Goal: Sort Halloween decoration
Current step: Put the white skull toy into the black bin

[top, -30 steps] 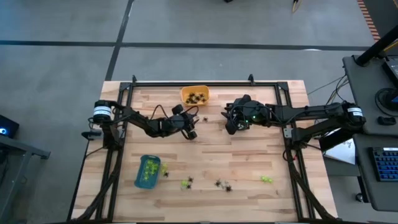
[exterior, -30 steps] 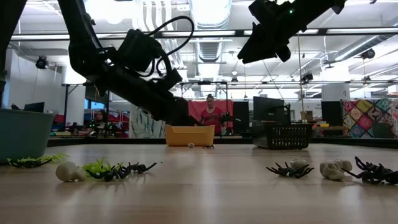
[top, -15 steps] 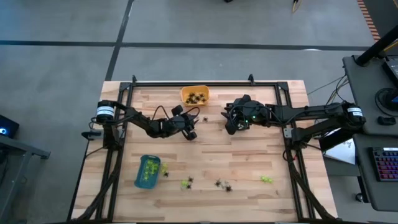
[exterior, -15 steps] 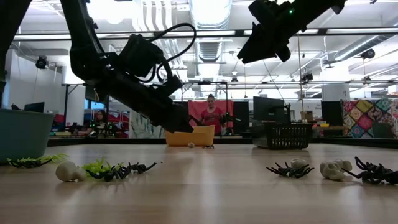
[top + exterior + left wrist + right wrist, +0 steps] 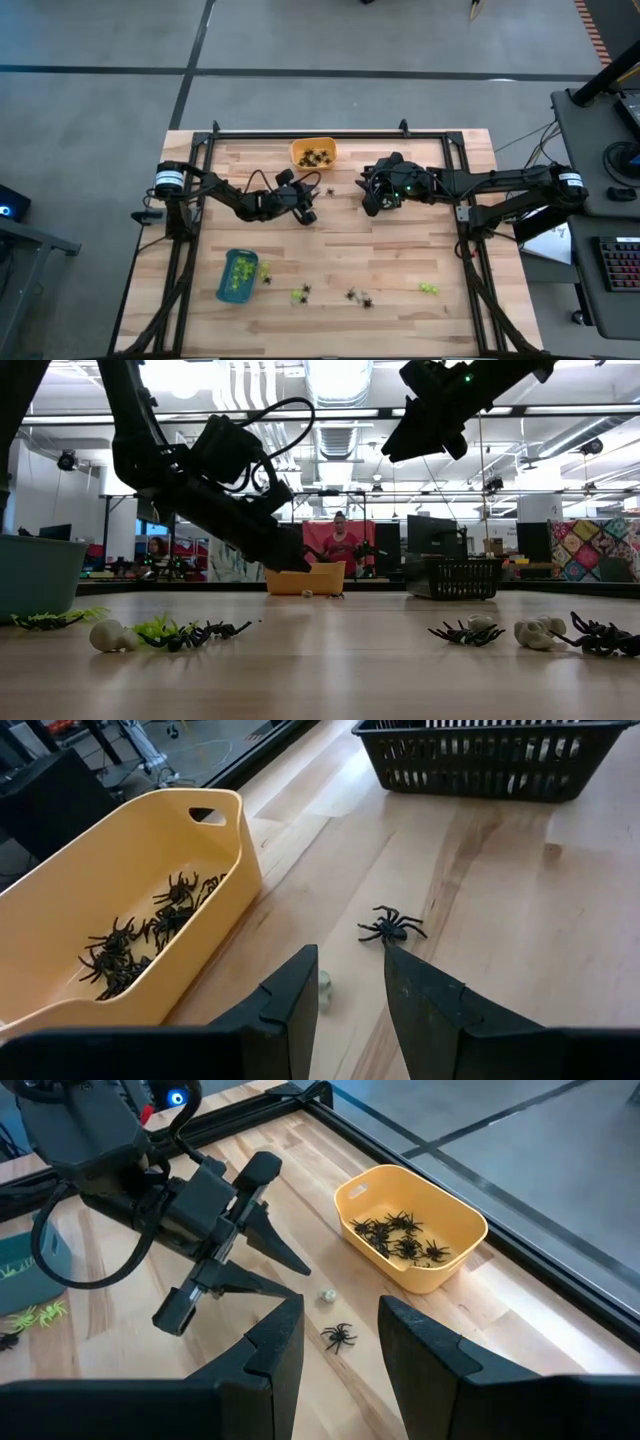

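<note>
Beside the orange tray [image 5: 120, 920], which already holds a cluster of black spiders, one more black spider [image 5: 391, 926] lies loose on the wooden surface [image 5: 400, 250] with a small whitish trinket [image 5: 327, 1294] close to it. The left tool [image 5: 350, 995] hangs just above these two, its fingers set narrowly apart with nothing between them, pointed at the spider. The right tool [image 5: 335, 1335] waits higher over the same patch, fingers also parted and empty. Toward the near edge, the blue tray [image 5: 237, 276] has a good many lime-green pieces in it, yet green, black and whitish trinkets [image 5: 170, 632] remain scattered in front of it and along that edge. The black basket [image 5: 480, 758] shows some whitish pieces from here. Sorting looks roughly half done: black and green are well started, the whitish pieces started too.
</note>
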`<action>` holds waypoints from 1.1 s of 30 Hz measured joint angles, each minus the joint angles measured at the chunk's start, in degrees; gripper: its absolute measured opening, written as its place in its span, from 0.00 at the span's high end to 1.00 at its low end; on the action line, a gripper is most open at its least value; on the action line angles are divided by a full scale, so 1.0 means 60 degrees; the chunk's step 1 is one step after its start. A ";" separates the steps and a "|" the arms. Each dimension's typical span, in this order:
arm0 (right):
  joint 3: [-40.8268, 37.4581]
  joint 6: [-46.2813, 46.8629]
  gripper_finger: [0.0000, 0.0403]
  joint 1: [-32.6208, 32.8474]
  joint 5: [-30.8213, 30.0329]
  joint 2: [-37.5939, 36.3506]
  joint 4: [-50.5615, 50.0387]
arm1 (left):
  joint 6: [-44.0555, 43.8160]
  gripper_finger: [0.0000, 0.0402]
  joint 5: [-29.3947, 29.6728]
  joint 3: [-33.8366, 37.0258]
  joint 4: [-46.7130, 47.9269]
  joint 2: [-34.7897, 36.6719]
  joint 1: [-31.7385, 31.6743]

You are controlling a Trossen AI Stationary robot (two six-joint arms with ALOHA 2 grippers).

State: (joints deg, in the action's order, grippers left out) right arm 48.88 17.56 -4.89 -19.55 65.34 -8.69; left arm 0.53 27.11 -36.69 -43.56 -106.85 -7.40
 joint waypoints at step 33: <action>-0.0033 0.0062 0.69 0.0000 0.0003 0.0000 -0.0004 | 0.0044 0.75 0.0996 -0.0026 -0.1782 -0.1710 -0.0022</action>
State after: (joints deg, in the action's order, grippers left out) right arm 48.69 17.93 -4.89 -19.54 65.34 -8.71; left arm 0.79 33.09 -36.84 -54.25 -117.11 -7.53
